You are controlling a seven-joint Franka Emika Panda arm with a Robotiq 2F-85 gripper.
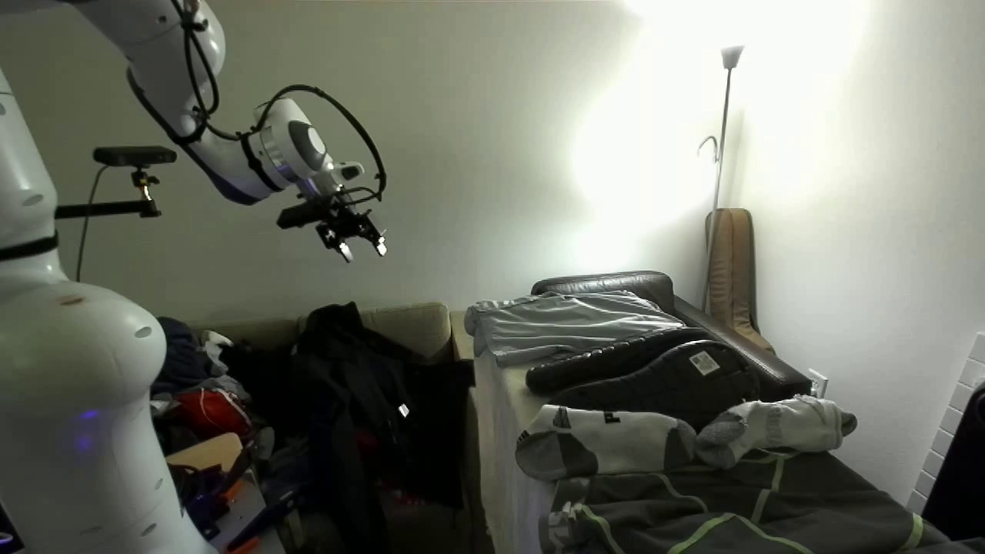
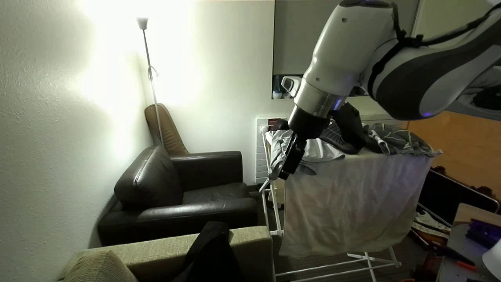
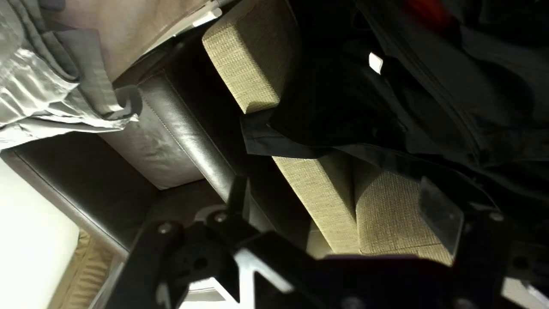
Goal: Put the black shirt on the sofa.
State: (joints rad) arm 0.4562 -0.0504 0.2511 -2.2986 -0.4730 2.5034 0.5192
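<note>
The black shirt [image 1: 346, 377] lies spread over the sofa [image 1: 419, 323], from its backrest down across the seat. In an exterior view a dark fold of the shirt [image 2: 213, 246] hangs over the beige-olive sofa arm [image 2: 156, 250]. From the wrist, the black shirt [image 3: 334, 103] covers much of the sofa [image 3: 313, 193], and a flap crosses its arm. Well above the sofa, apart from the shirt, my gripper [image 1: 363, 249] points downward. Its fingers [image 3: 441, 216] are spread wide, with the sofa, the shirt and a dark armchair visible beyond the gap. Other dark clothes blend with the shirt's lower part.
A drying rack with a white sheet [image 2: 344, 203] stands beside the sofa, bearing grey clothes [image 1: 569, 323] and socks [image 1: 616, 442]. Past the sofa arm is a dark leather armchair [image 2: 152, 188]. Red clothing [image 1: 212, 412] lies in a pile near the robot's base.
</note>
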